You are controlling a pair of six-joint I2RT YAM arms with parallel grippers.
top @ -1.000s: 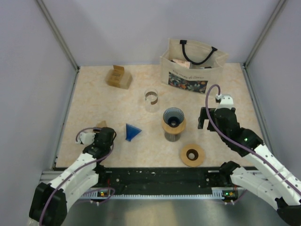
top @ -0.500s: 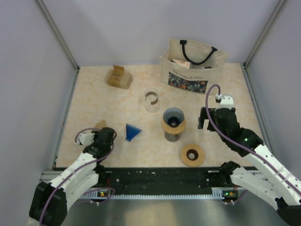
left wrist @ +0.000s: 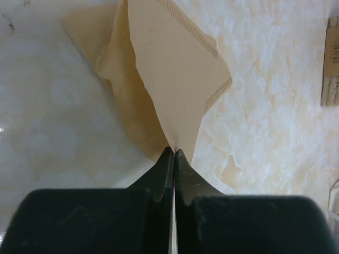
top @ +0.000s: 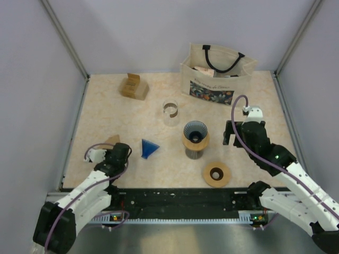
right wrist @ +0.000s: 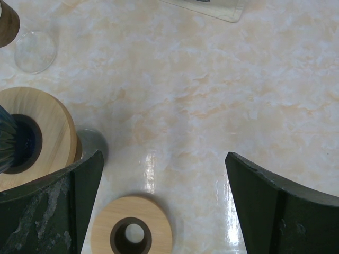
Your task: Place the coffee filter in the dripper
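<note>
Left gripper (left wrist: 174, 154) was pinched shut on the pointed end of the filter (left wrist: 169, 79), which fanned out ahead of its fingers over the table (left wrist: 275, 106). I could not tell whether the paper rested on it. I saw the dripper (top: 195, 135) well off to that gripper's right, beyond a blue cone (top: 149, 147). Right gripper (right wrist: 169, 182) hung with jaws wide apart, the dripper just to its left and a wooden ring (right wrist: 132, 233) near its left finger.
</note>
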